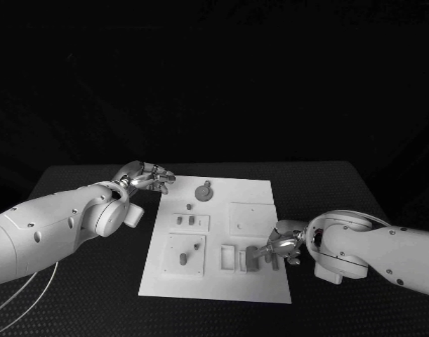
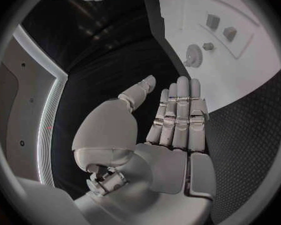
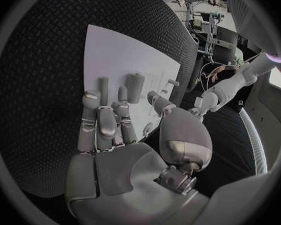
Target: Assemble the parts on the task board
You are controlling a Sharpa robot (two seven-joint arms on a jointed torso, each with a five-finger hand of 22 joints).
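Two hands worked opposite ends of the white task board. Right hand hovered over the board's 5 o'clock corner, fingers partly curled, gripping nothing visible. Just ahead of those fingertips lay grey pieces, long axes along the board, one thinner peg beside. Seen from the head, dark slotted parts sat directly under that hand, so clearly the nearer one for them. Left hand waited off the board's 11 o'clock corner, over black table, fingers partly bent and side by side, holding nothing. Round knobbed part lay at 3 o'clock from it, near but apart.
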